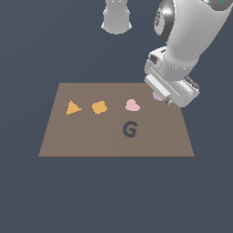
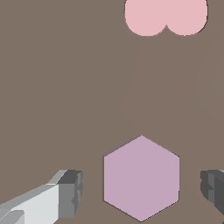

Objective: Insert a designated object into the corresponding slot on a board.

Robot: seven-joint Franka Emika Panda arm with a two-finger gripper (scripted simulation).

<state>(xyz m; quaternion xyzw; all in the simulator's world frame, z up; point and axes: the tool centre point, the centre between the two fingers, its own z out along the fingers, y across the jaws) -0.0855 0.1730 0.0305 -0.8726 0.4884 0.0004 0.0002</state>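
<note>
The lavender hexagonal block (image 2: 141, 177) lies flat on the brown board (image 2: 65, 87), between the two fingers of my gripper (image 2: 142, 192). One grey finger (image 2: 70, 192) stands on one side of the block and the other finger (image 2: 213, 190) on the opposite side, both clear of it, so the gripper is open. In the exterior view my gripper (image 1: 164, 97) hangs low over the board's (image 1: 91, 136) far corner on that view's right, and covers most of the block (image 1: 157, 96). No hexagon-shaped slot shows in either view.
A pink rounded piece (image 1: 132, 105) lies beside the block, also seen in the wrist view (image 2: 165, 17). Further toward the exterior view's left sit an orange blob (image 1: 99, 107) and an orange triangle (image 1: 72, 108). A dark G-shaped mark (image 1: 130, 129) is nearer the front edge.
</note>
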